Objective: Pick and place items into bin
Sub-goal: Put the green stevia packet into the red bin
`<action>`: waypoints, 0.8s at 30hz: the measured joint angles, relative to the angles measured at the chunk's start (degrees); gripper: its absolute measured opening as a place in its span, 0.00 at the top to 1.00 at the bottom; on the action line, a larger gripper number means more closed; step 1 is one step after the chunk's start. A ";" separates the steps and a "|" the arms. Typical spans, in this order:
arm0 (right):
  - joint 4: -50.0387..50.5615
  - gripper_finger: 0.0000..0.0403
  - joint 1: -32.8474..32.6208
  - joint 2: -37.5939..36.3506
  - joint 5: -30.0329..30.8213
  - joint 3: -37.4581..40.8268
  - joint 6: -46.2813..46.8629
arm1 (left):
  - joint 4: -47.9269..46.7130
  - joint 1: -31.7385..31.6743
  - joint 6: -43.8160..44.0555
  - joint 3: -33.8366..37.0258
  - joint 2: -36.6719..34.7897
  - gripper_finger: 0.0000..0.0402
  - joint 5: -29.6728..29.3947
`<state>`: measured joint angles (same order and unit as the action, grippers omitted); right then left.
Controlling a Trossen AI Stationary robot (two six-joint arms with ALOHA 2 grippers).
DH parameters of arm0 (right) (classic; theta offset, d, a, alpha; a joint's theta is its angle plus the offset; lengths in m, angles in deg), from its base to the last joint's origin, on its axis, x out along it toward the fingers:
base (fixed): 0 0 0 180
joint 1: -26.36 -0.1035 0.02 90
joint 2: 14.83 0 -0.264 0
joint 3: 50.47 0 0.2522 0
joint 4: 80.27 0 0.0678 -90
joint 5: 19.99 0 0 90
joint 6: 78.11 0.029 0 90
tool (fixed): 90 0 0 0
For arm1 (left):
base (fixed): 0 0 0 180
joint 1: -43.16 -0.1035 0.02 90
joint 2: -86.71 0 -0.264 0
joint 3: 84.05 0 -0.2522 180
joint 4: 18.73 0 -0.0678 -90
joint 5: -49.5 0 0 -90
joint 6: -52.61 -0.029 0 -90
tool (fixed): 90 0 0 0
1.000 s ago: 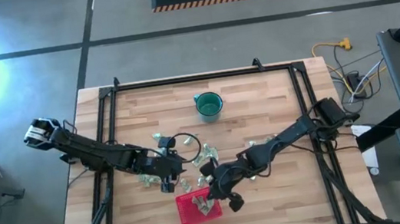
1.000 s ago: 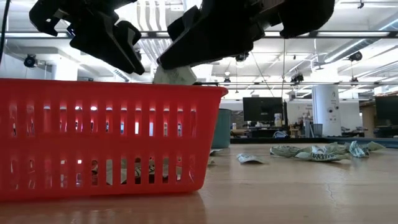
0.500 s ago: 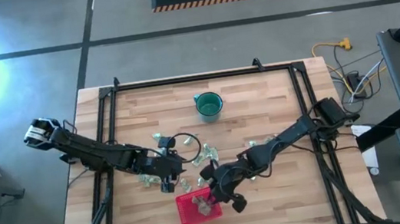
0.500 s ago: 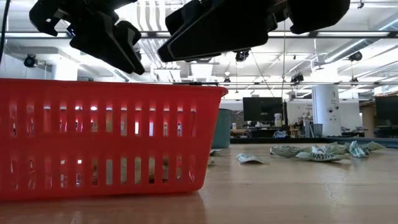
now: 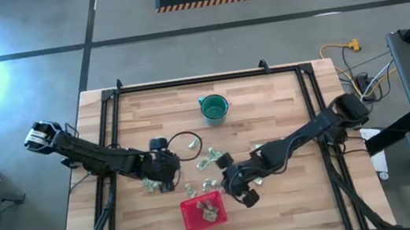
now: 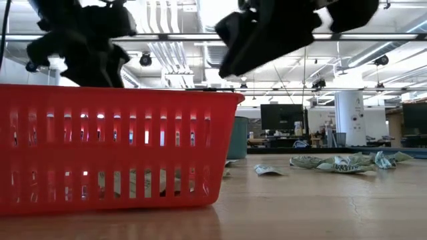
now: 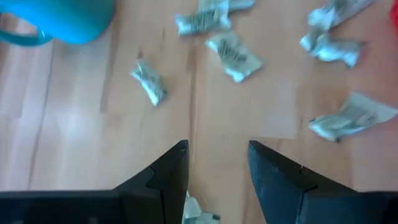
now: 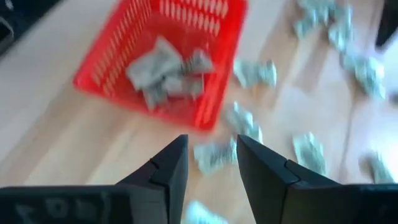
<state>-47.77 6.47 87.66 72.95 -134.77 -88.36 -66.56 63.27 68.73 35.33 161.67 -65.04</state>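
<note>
The red bin (image 5: 191,222) stands near the table's front edge with several pale packets (image 8: 165,71) lying in it. More packets (image 5: 211,159) are scattered on the wood just beyond it. My right gripper (image 8: 211,143) is open with nothing between its fingers. It hovers right of the bin, above loose packets (image 8: 214,155). My left gripper (image 7: 217,149) is open too, above the table on the far left side of the bin. One packet (image 7: 196,214) lies on the table below its fingers, and others (image 7: 233,53) lie ahead.
A teal cup (image 5: 213,107) stands toward the table's far edge. A dark cable loop (image 5: 185,141) lies beside the left gripper. In the low view both grippers hang above the bin's rim (image 6: 120,90), and more packets (image 6: 333,162) lie to the right.
My right gripper has let go of a packet, which has dropped into the bin. The gripper has then risen and drawn back toward the table's right, off the bin. My left gripper has turned at the wrist and sunk slightly, and it stays open.
</note>
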 joint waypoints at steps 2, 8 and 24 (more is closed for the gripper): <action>3.24 0.70 0.02 -0.62 0.49 0.32 1.41 | -0.14 -0.48 0.09 1.31 0.00 0.63 -0.01; 10.58 0.73 0.02 -1.68 4.16 1.02 5.63 | -0.44 -2.98 1.63 4.10 0.00 0.63 0.15; 15.12 0.81 0.02 -11.38 15.44 8.94 15.53 | -0.36 -11.63 9.09 7.67 0.11 0.63 7.17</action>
<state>-32.65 6.49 76.28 88.38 -125.83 -72.83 -66.92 51.64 77.82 43.00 161.78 -57.87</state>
